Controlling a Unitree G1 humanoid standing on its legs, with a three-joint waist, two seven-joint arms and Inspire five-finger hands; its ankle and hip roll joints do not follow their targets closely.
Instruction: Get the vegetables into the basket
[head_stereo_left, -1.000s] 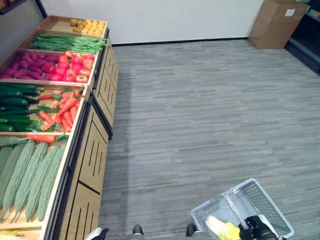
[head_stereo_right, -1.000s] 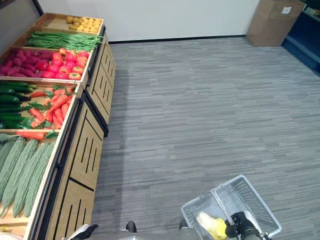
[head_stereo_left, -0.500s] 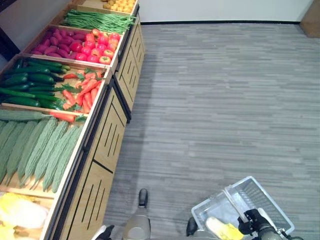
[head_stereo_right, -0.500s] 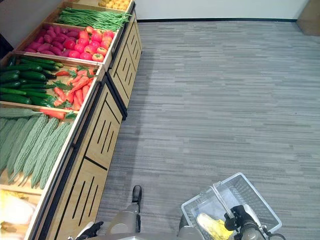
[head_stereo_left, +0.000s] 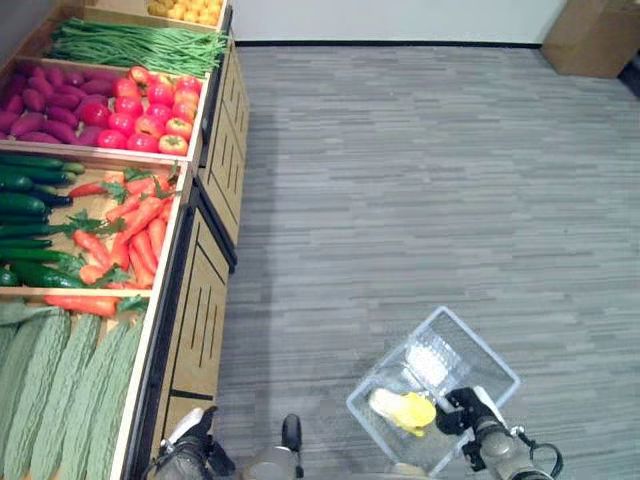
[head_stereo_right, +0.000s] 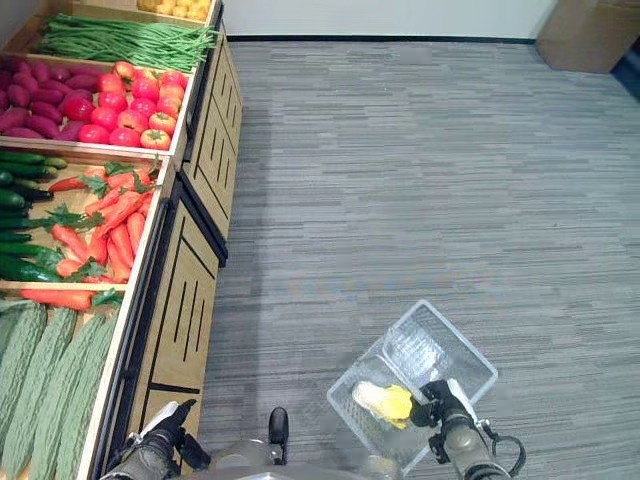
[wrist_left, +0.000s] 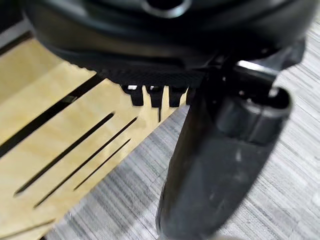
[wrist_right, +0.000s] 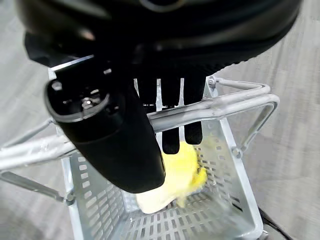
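Note:
My right hand (wrist_right: 115, 135) is shut on the wire handle (wrist_right: 215, 107) of a pale mesh basket (head_stereo_left: 480, 345), which hangs over the grey floor at the lower right. A yellow-white cabbage (head_stereo_left: 403, 408) lies in the basket, just under the hand (head_stereo_left: 462, 408). Along the left runs a wooden stand (head_stereo_left: 205, 300) with trays of green beans (head_stereo_left: 130, 45), tomatoes (head_stereo_left: 150, 120), cucumbers (head_stereo_left: 25, 200), carrots (head_stereo_left: 125, 230) and bitter gourds (head_stereo_left: 60, 390). My left hand (head_stereo_left: 190, 445) hangs low beside the stand's slatted front (wrist_left: 60, 150), fingers relaxed and holding nothing.
Purple sweet potatoes (head_stereo_left: 45, 105) share the tomato tray, and small yellow produce (head_stereo_left: 185, 10) fills the farthest tray. A cardboard box (head_stereo_left: 595, 40) stands by the far wall at the right. Grey carpet (head_stereo_left: 420, 180) stretches between the stand and the box.
The whole view has shifted, so the camera has moved. The basket still hangs from my right hand with the cabbage in it, now turned at a different angle.

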